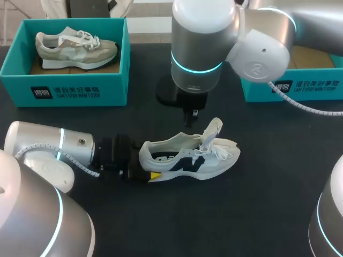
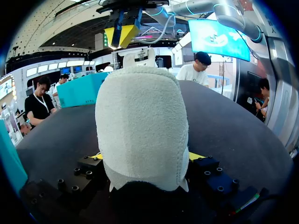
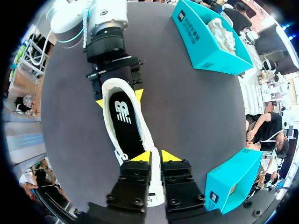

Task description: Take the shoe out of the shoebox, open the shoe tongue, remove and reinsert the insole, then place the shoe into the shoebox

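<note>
Here, the white sneaker (image 1: 187, 160) stands on the black table (image 1: 257, 214), outside the boxes, its heel clamped.
Nearest, the left gripper (image 3: 119, 99) presses its yellow tips against both sides of the heel. The black insole (image 3: 126, 126) lies inside the shoe and the tongue (image 1: 211, 131) stands upright. Above the tongue hangs the right gripper (image 3: 155, 156), fingers drawn close together on nothing. Farther back, a teal shoebox (image 1: 64, 88) holds a beige sneaker (image 1: 75, 48), and a second teal shoebox (image 1: 300, 88) stands far right.
</note>
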Robot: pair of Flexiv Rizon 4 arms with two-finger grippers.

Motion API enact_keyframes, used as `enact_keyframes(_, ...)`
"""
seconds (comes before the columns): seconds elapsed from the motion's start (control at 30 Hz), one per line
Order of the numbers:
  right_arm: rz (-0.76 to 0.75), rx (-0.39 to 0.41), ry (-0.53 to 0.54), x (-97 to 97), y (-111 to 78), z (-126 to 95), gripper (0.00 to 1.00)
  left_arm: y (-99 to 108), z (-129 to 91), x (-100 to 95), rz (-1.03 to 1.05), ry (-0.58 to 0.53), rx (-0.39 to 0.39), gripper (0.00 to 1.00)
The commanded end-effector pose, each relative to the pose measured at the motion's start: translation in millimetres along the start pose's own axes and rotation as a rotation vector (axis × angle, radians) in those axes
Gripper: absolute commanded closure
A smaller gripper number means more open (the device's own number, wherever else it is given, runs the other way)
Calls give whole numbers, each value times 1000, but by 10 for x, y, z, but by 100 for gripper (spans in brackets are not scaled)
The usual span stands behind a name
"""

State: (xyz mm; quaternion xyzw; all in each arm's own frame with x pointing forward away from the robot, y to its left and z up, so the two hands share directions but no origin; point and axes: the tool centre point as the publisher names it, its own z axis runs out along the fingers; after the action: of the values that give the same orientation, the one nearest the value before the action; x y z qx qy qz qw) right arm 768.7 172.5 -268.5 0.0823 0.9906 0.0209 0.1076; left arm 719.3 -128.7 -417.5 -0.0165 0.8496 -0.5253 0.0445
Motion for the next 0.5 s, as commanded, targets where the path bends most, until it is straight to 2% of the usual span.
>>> enact_keyframes(0.03, 0, 2, 0, 2, 12, 8, 100, 15, 22, 15, 0, 1, -3, 100)
enact_keyframes(0.3, 0, 2, 0, 2, 12, 8, 100, 15, 22, 15, 0, 1, -3, 100)
enact_keyframes(0.33, -23, 6, 26, 48, 55, 85, 100, 15, 22, 15, 0, 1, -3, 100)
enact_keyframes(0.4, -51, -59, 38, 149, 162, 216, 100, 15, 22, 15, 0, 1, -3, 100)
enact_keyframes(0.47, -90, -44, 71, 255, 247, 341, 100, 15, 22, 15, 0, 1, -3, 100)
enact_keyframes(0.5, -113, -65, 69, 318, 301, 407, 100, 15, 22, 15, 0, 1, -3, 100)
